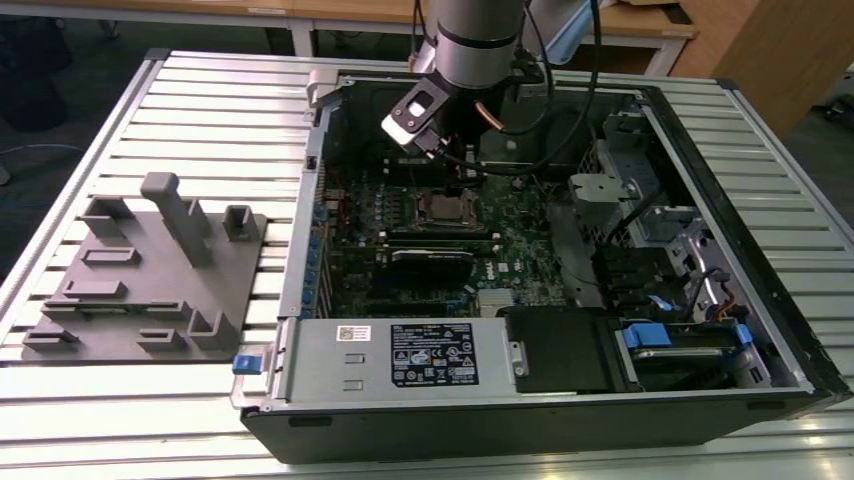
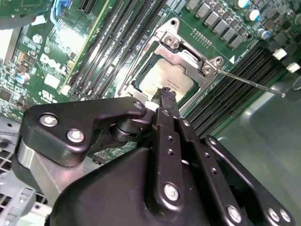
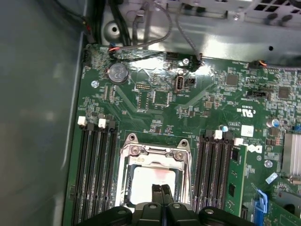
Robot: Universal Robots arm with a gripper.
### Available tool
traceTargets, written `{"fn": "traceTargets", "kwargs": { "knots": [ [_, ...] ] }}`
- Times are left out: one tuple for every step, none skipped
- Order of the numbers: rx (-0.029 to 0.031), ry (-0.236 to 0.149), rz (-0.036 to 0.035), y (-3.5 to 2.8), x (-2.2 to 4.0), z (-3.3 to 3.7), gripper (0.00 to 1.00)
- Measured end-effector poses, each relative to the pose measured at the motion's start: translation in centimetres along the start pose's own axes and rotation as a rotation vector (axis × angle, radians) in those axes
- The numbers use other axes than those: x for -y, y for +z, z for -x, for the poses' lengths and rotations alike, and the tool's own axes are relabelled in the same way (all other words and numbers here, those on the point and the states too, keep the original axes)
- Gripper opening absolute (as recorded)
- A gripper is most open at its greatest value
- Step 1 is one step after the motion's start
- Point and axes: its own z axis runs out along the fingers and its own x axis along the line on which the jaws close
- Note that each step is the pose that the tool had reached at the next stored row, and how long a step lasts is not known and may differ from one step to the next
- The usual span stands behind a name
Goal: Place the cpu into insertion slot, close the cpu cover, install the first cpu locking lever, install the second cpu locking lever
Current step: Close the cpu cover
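Hanging the gripper [image 3: 162,190] over the socket, with both black fingers [image 3: 156,194] pressing flat against each other and clamping nothing. Pointing those joined tips at one edge of the cpu [image 3: 146,183], just above or on it; not managing to tell from either wrist view whether touching. Finding the cpu already sitting in the insertion slot [image 2: 139,79], silver-grey top facing up and catching the light. Seeing the cpu cover [image 3: 155,151] lying flat around the chip, framing it through the central window, with screw heads shining at its corners. Spotting in the second wrist view a thin locking lever [image 2: 251,83] stretching away from one corner of the cover, crossing above the long black memory slots [image 2: 225,100] toward the grey case floor. Finding more of those slots flanking the socket on two sides in the first wrist view, all resting on the green circuit board [image 3: 141,117], with a round coin battery [image 3: 117,73] well apart from the socket. Looking in the exterior view at the arm [image 1: 474,40] standing over the open computer case [image 1: 534,425], itself lying on its side on a slatted metal table [image 1: 214,110]. Noting a grey fixture plate [image 1: 134,300] with upright blocks resting on the same table, just beside the case on the exterior view's left.
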Motion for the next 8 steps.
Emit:
{"fn": "traceTargets", "kwargs": {
  "knots": [
    [-0.0002, -0.013, 0.0000, 0.00, 0.00, 0.00, 0.11],
    [-0.0005, -0.024, 0.0000, 0.00, 0.00, 0.00, 0.11],
    [-0.0006, -0.030, -0.0001, 0.00, 0.00, 0.00, 0.11],
    [-0.0006, -0.031, -0.0001, 0.00, 0.00, 0.00, 0.11],
    [-0.0006, -0.031, -0.0001, 0.00, 0.00, 0.00, 0.11],
    [-0.0007, -0.033, -0.0001, 0.00, 0.00, 0.00, 0.11],
    [-0.0007, -0.035, -0.0001, 0.00, 0.00, 0.00, 0.11],
    [-0.0007, -0.035, -0.0001, 0.00, 0.00, 0.00, 0.11]
  ]
}}
